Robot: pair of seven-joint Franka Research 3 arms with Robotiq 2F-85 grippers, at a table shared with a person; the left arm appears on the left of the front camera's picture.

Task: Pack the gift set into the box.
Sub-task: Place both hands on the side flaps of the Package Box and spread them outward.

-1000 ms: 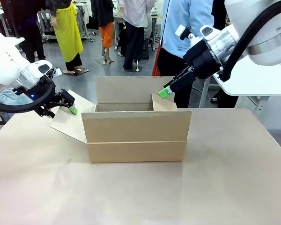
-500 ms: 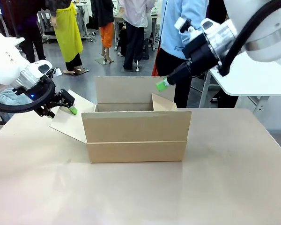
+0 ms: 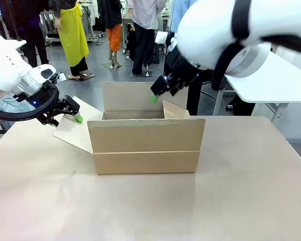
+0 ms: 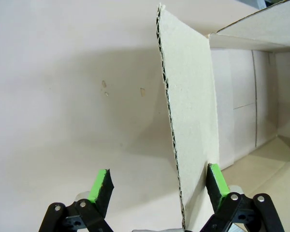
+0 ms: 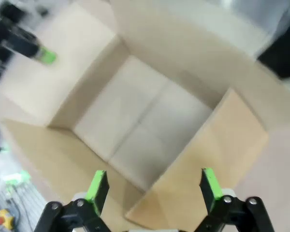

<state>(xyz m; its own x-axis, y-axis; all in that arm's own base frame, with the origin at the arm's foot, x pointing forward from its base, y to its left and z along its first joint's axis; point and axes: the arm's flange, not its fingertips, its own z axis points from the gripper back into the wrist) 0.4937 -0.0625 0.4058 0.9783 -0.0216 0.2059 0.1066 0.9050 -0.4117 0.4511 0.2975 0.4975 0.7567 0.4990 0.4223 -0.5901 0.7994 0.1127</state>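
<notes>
At the middle of the table (image 3: 241, 201), the box (image 3: 145, 145) sits with its mouth upward. Its near flap (image 3: 145, 161) stands up above the front wall, its far flap (image 3: 130, 95) stands upright, and its floor is bare, so packing looks not yet begun. At the box's left end the left gripper (image 3: 76, 116) straddles the splayed left flap (image 3: 72, 131). In the left wrist view the corrugated edge runs up between the spread fingers, with one green pad (image 4: 216, 180) against or just beside one face and the other well clear on the far side. The jaws are therefore parted rather than pinching, and the likely purpose is to hold that flap back from the opening. Above the box's far right corner the right gripper (image 3: 155, 95) hangs with its jaws released and nothing between them. It looks down into the cavity in a blurred right wrist view, probably to deal with the half-raised right flap (image 3: 175, 110) just below it. No brand, label or print can be read on the cardboard, and only a plain seam crosses the floor.
</notes>
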